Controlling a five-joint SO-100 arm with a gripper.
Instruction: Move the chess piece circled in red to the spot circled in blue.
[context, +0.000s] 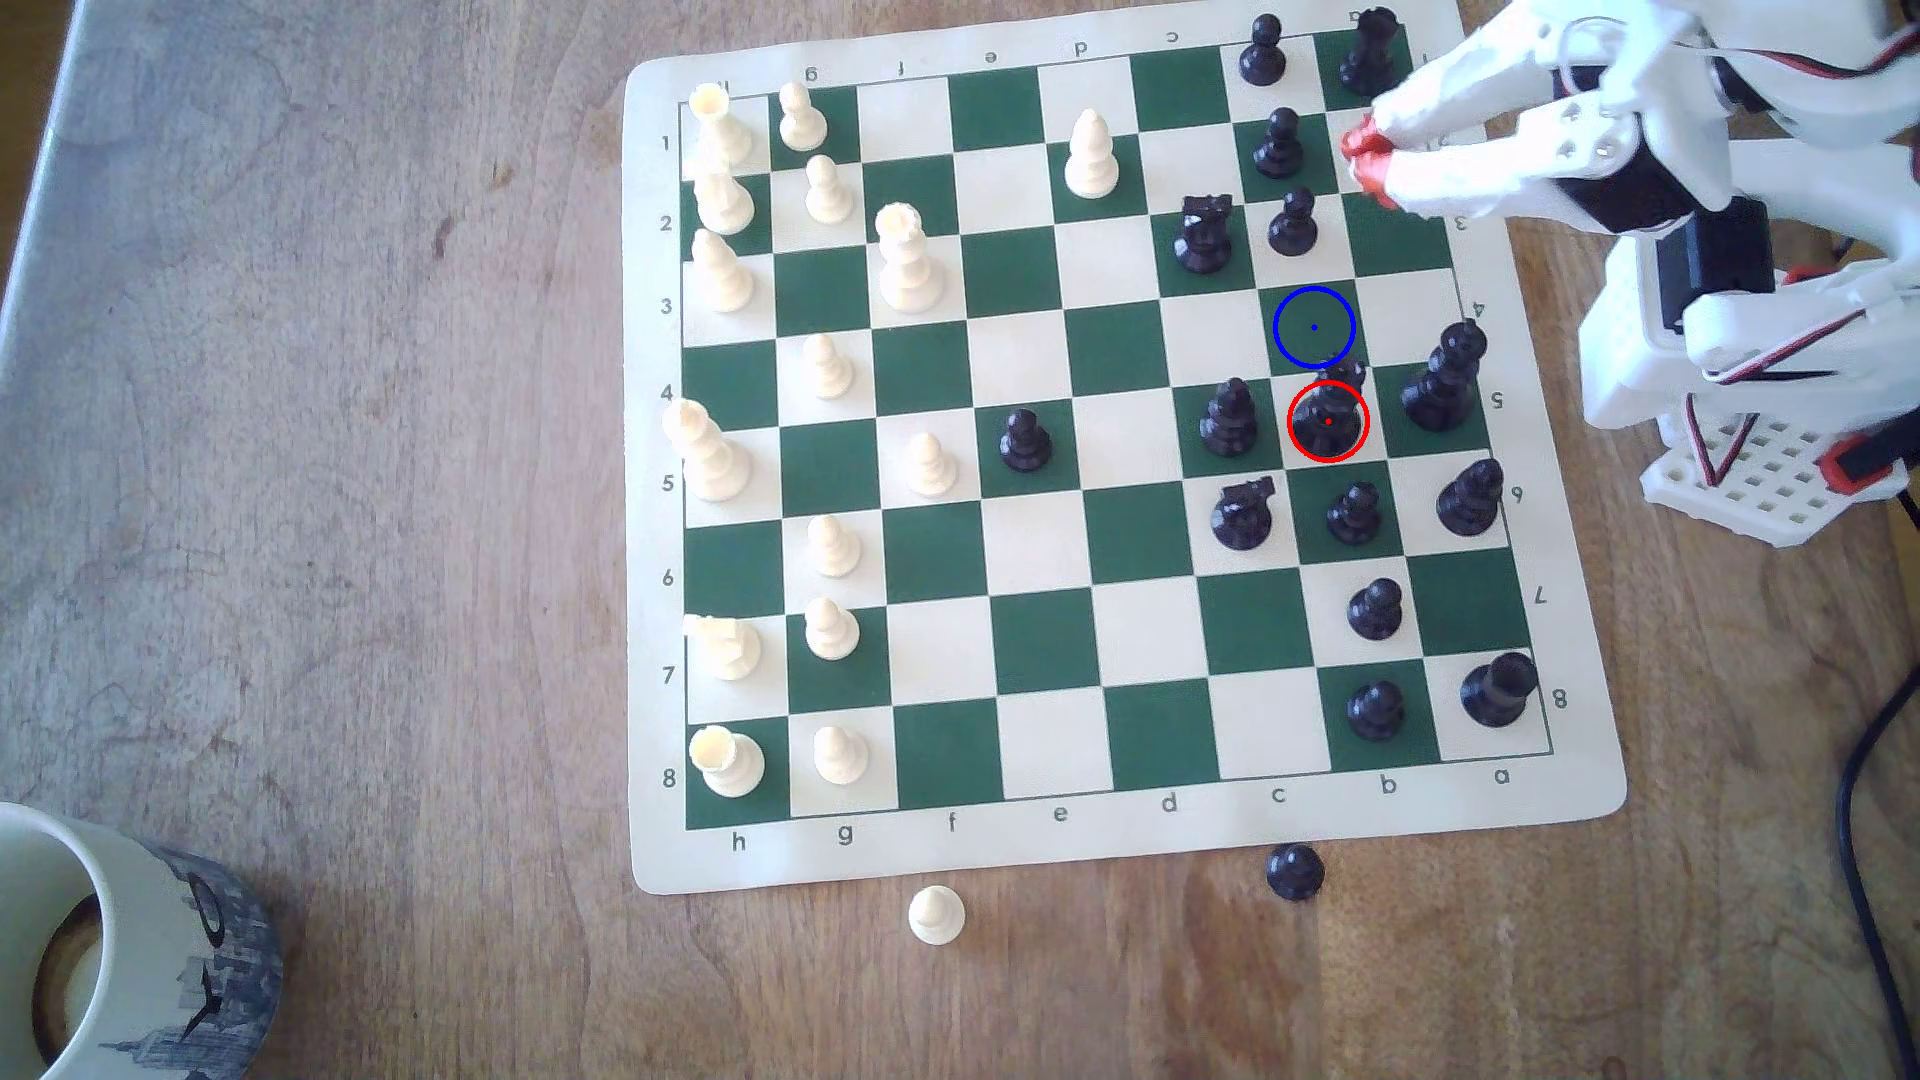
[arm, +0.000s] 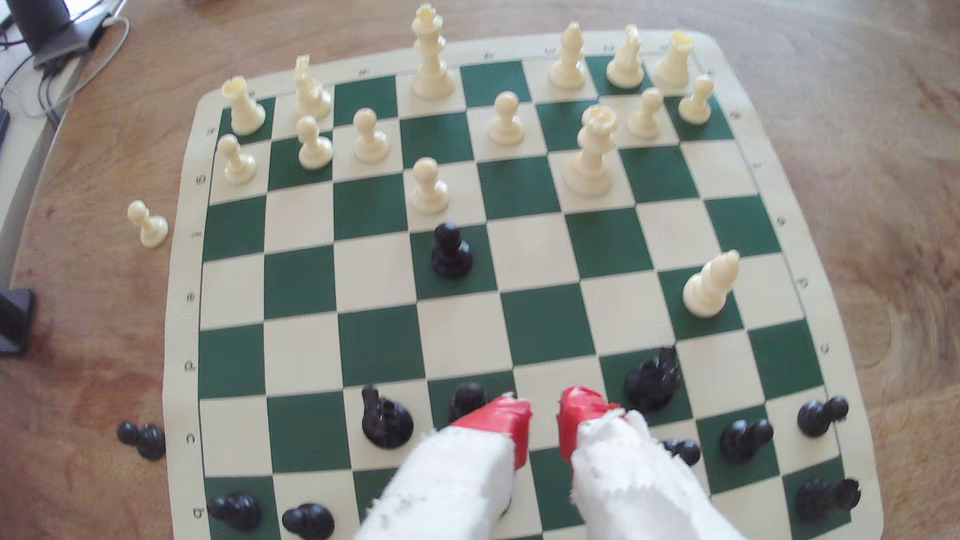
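Chess piece (context: 1329, 415): tall black piece, ringed in red, stood on a cream square of the chess mat (context: 1101, 846) in the second file in from the exterior view's right edge. Its head leaned toward 12 o'clock, touching the lower rim of the blue ring.

Spot (context: 1314, 327): dark green square marked by a blue ring with a centre dot, directly adjoining the piece's square at 12 o'clock in the exterior view. Nothing stood on it.

Gripper (context: 1363, 156): white fingers with red tips, jaws parted by a narrow gap and holding nothing. In the exterior view it hung over the board's upper right corner, at about 12 o'clock from the chess piece and well apart from it, with the spot between the two. In the wrist view the gripper (arm: 544, 423) showed its two red tips separated over a cream square.

Neighbours of the chess piece, exterior view: a black bishop (context: 1229, 419) just beside it at 9 o'clock; a tall black king (context: 1442, 376) at 3 o'clock; a black knight (context: 1244, 512) at 7 o'clock.

Off the mat at 6 o'clock: one black pawn (context: 1295, 870), one white pawn (context: 936, 914). A mug (context: 135, 955) stood at the table's lower left corner.
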